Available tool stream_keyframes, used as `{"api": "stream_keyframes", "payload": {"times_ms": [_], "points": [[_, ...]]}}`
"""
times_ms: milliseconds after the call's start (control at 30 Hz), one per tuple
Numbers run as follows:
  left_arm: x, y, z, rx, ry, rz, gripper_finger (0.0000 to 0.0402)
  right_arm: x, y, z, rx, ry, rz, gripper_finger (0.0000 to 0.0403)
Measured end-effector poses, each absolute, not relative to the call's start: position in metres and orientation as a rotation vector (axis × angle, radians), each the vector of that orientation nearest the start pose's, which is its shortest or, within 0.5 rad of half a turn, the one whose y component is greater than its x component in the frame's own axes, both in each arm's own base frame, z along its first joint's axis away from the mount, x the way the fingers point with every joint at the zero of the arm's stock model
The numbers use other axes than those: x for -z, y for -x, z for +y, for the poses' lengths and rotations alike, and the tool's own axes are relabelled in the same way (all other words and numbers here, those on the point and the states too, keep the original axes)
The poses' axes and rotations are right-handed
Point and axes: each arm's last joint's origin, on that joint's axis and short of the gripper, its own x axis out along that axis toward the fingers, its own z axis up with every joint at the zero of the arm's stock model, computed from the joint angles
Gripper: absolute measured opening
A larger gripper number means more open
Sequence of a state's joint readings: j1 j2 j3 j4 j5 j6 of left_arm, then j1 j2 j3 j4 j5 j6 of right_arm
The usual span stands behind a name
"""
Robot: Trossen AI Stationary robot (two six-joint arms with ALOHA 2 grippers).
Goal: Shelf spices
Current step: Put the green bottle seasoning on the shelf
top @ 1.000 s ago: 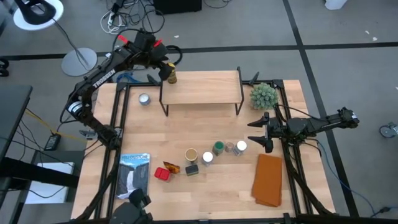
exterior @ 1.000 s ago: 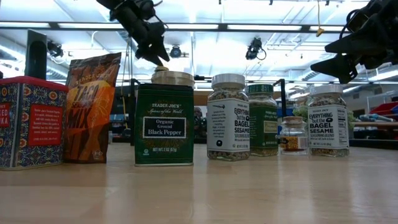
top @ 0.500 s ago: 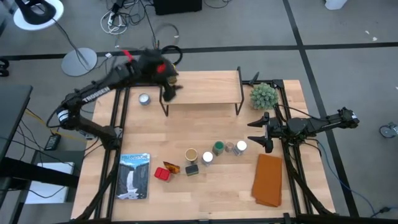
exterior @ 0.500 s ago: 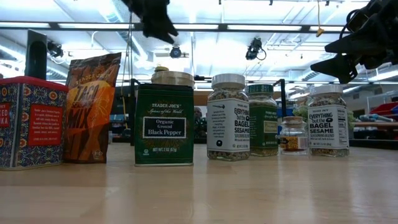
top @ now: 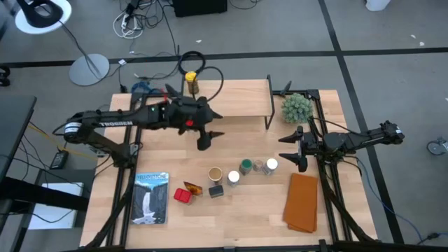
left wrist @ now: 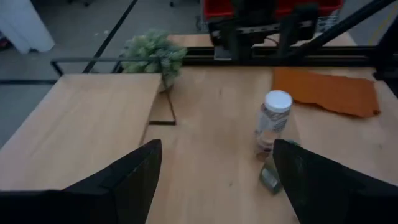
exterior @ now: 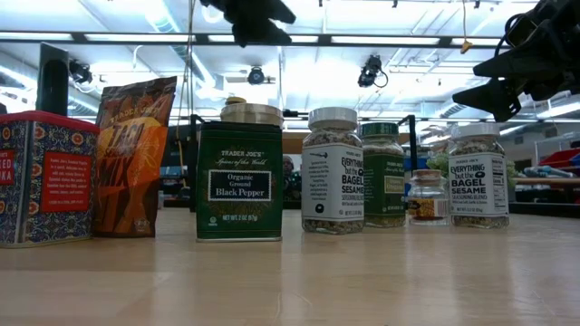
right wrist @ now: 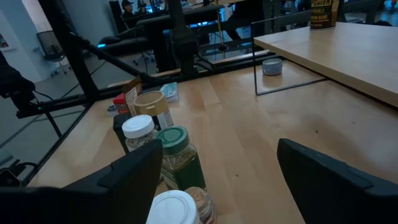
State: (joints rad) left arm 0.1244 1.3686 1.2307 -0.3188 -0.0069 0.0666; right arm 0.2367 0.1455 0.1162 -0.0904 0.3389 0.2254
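A yellow-lidded jar [top: 191, 84] stands on its base at the far left corner of the light-wood shelf [top: 231, 101]; it also shows in the right wrist view [right wrist: 323, 12]. The other spices stand in a row on the table nearer me: tan-lidded jar [top: 215, 173], white-lidded jar [top: 233, 178], green-lidded jar [top: 246, 166], a second white-lidded jar [top: 271, 164], dark box [top: 215, 190], red tin [top: 183, 195] and orange packet [top: 193, 187]. My left gripper [top: 210, 129] is open and empty, in the air between shelf and row. My right gripper [top: 297, 148] is open and empty, right of the row.
A spiky green plant [top: 296, 107] stands right of the shelf. A flat silver tin [top: 162, 112] lies left of it. An orange cloth [top: 302, 201] lies at the near right and a blue booklet [top: 150, 198] at the near left. Black frame rails [top: 133, 133] run along both sides.
My left gripper has left the yellow-lidded jar at the shelf's far left corner and swung toward the table's near edge and a little right, over the shelf's front edge. The jar stays standing on the shelf.
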Motion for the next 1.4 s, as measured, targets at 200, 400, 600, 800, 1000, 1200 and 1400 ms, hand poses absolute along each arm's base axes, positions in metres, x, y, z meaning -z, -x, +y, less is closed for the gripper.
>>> {"api": "stream_keyframes", "payload": {"times_ms": [200,400,600,800,1000,1200,1400], "points": [[-0.349,-0.307,0.025,-0.079,-0.029,0.391,0.0312,-0.183,-0.099,0.014,0.115,-0.191,0.103,0.0318],[-0.354,-0.318,0.016,-0.019,0.015,0.287,0.0312,-0.183,-0.099,0.014,0.115,-0.191,0.103,0.0318],[-0.351,-0.337,0.015,-0.014,0.099,0.172,0.0312,-0.183,-0.099,0.014,0.114,-0.192,0.101,0.0318],[-0.332,-0.354,0.007,-0.007,0.179,0.215,0.0312,-0.184,-0.099,0.014,0.115,-0.192,0.099,0.0318],[-0.319,-0.365,-0.019,-0.032,0.152,0.304,0.0312,-0.184,-0.099,0.014,0.114,-0.194,0.094,0.0318],[-0.324,-0.377,-0.029,-0.117,0.175,0.431,0.0312,-0.184,-0.099,0.014,0.113,-0.195,0.091,0.0318],[-0.326,-0.401,-0.031,-0.164,0.221,0.585,0.0312,-0.185,-0.099,0.014,0.113,-0.196,0.088,0.0318]]}}
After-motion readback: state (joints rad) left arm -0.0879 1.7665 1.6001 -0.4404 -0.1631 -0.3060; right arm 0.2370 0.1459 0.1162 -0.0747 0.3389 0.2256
